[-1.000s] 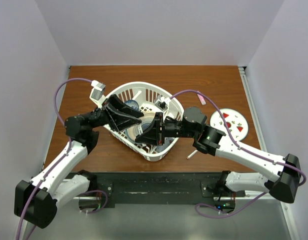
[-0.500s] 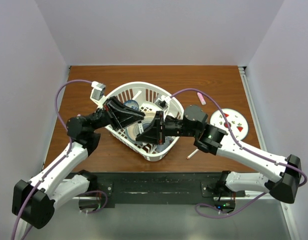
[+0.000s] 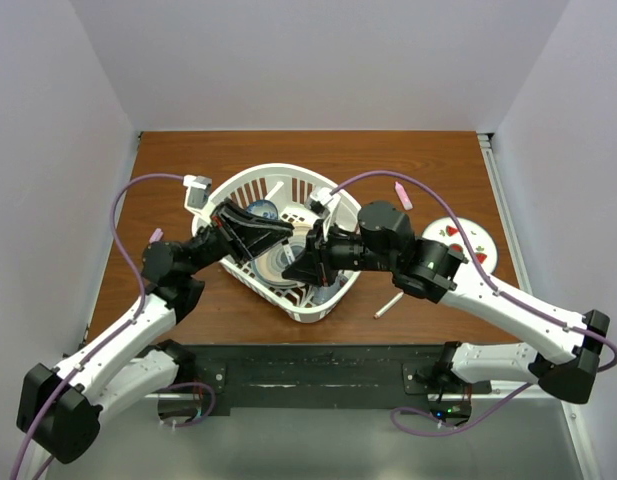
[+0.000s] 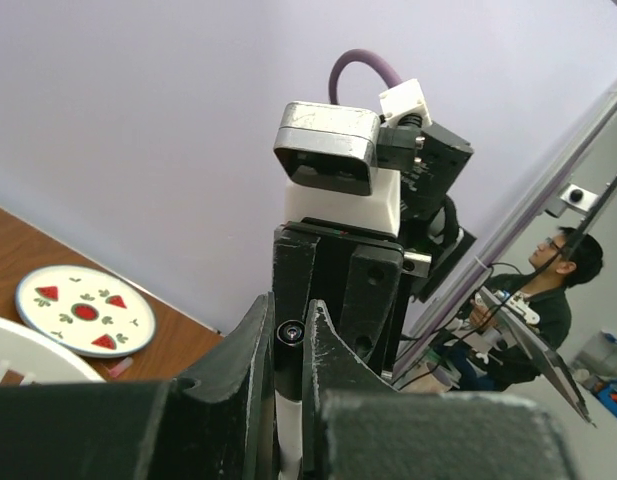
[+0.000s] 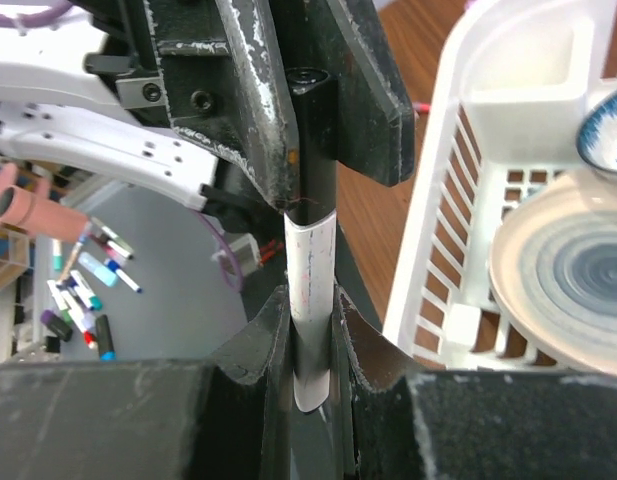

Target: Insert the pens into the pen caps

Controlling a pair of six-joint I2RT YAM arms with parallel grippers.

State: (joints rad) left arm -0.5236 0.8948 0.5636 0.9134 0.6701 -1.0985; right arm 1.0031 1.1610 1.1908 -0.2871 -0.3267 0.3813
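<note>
White pen [image 5: 310,250] stands clamped mid-barrel between the closed fingers of the right gripper [image 5: 310,312]. Its upper end runs into the black pen cap [image 5: 313,110], which the left gripper [image 5: 323,150] has pinched tight from both sides, beside the white basket [image 5: 438,250].

From the left wrist, the cap shows end-on between that gripper's fingers, with the watermelon plate [image 4: 83,310] beyond.

From above, both grippers meet over the basket, and the pen shows as a short white barrel between them. A loose pen [image 3: 388,306] lies on the table [image 3: 188,160].

Light, stiff and smooth-walled, the barrel looks likely to slip or twist. A mid-barrel grip and a straight push along its axis seem best.
</note>
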